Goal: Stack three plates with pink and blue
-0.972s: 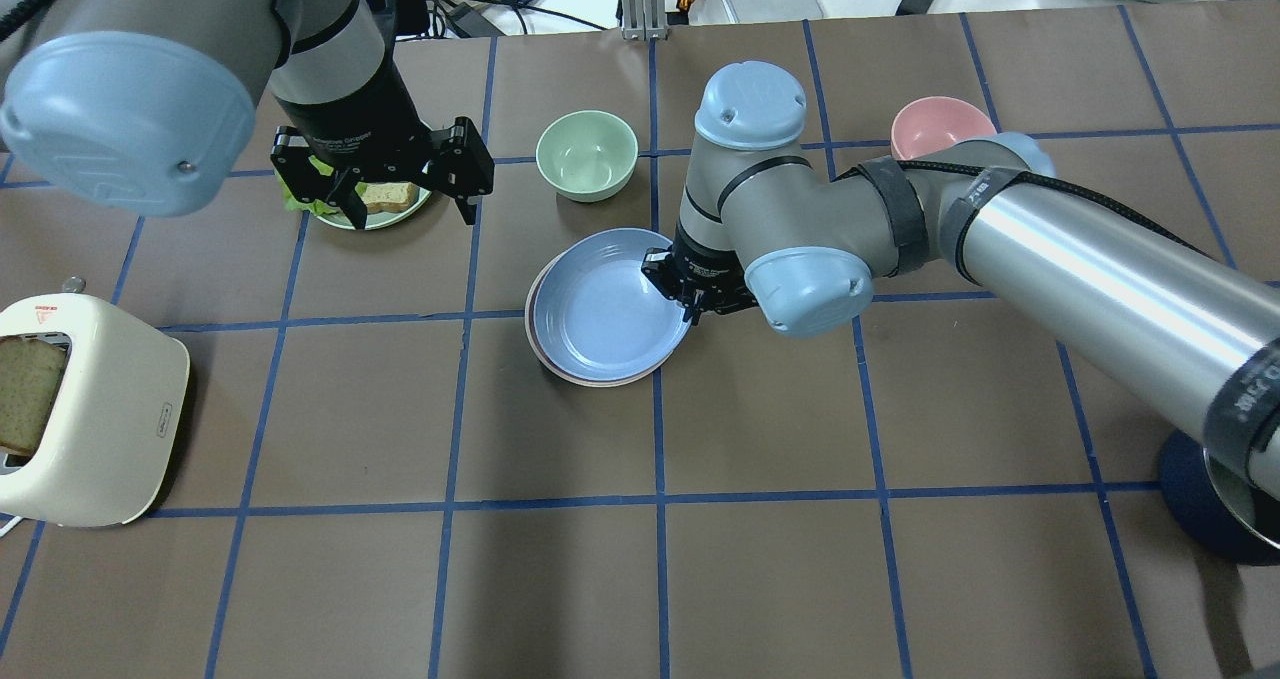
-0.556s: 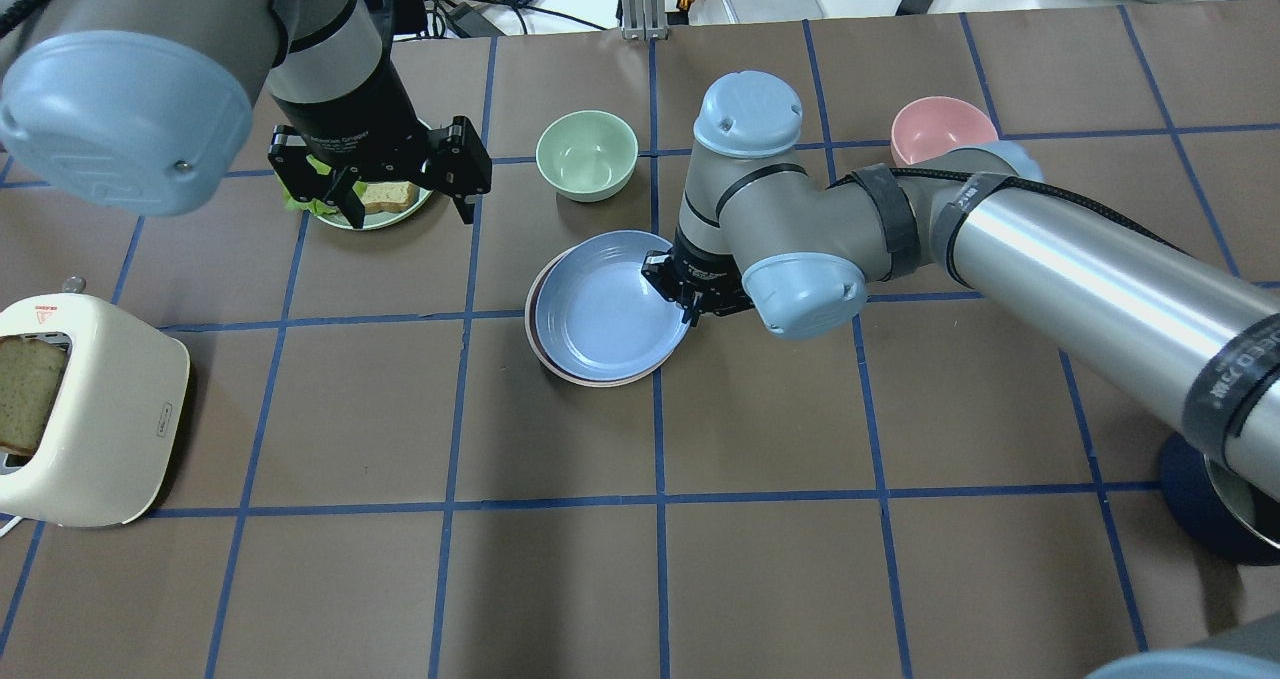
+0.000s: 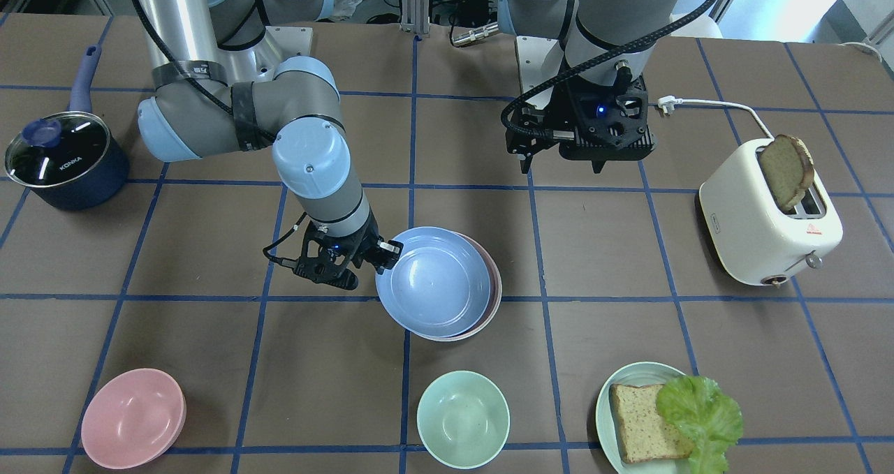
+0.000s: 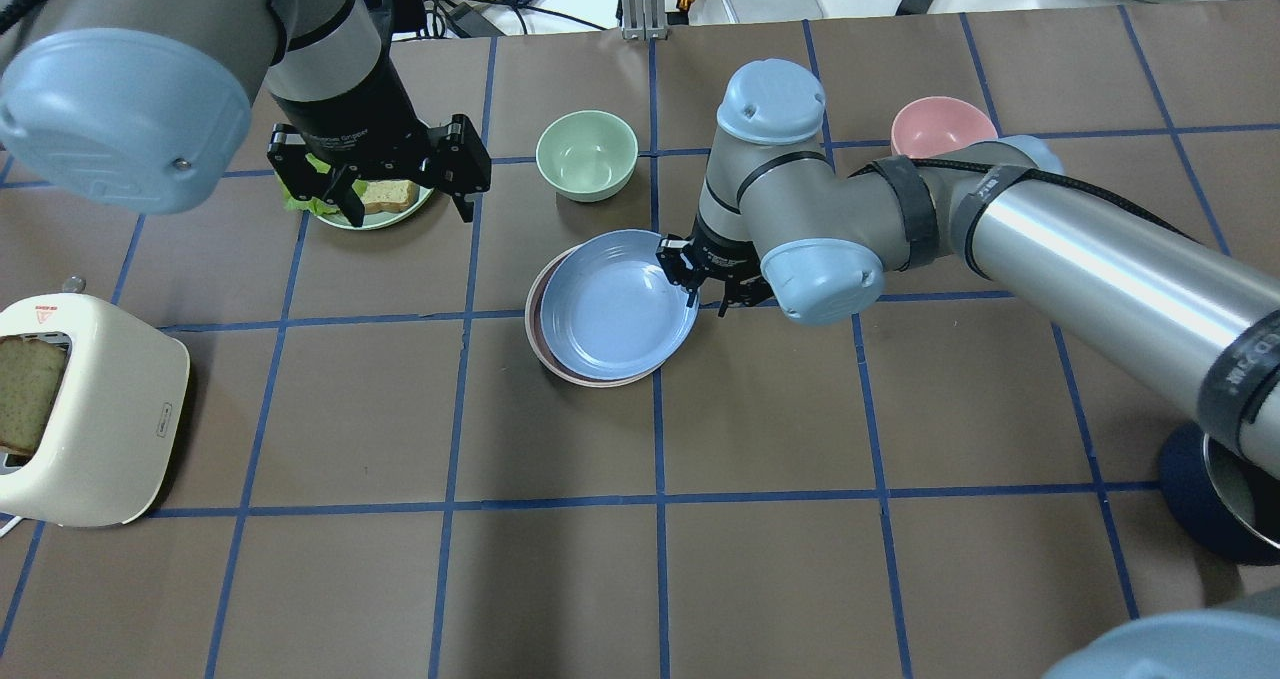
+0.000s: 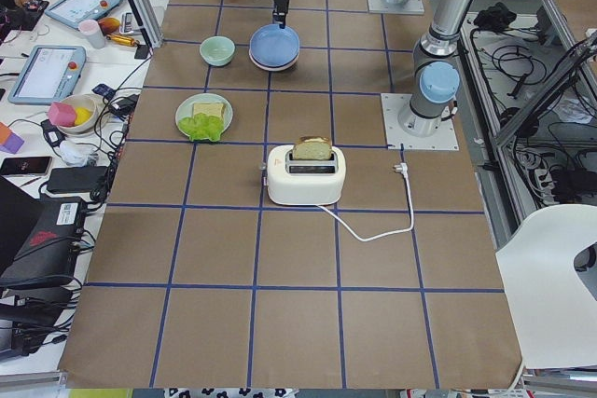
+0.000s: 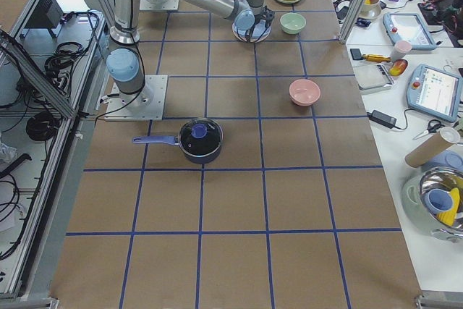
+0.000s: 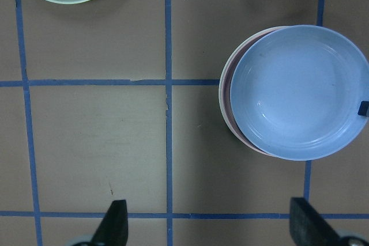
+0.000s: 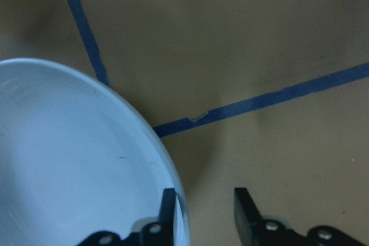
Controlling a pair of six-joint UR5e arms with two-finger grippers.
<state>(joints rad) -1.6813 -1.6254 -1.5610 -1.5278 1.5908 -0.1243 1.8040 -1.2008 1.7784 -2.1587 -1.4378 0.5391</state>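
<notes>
Matte round blue plate (image 4: 615, 309) lies off-centre atop the shallow pink plate (image 7: 226, 96).

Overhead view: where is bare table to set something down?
Free: squares between toaster and blue plate, and those nearer the robot than that plate. Crowded: far side, with bread plate, mint bowl and pink bowl.

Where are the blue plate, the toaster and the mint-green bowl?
blue plate (image 4: 615, 306): overhead view, centre of its well.
toaster (image 3: 758, 233): front-facing view, its cream side.
mint-green bowl (image 3: 463, 418): front-facing view, inside bottom.
</notes>
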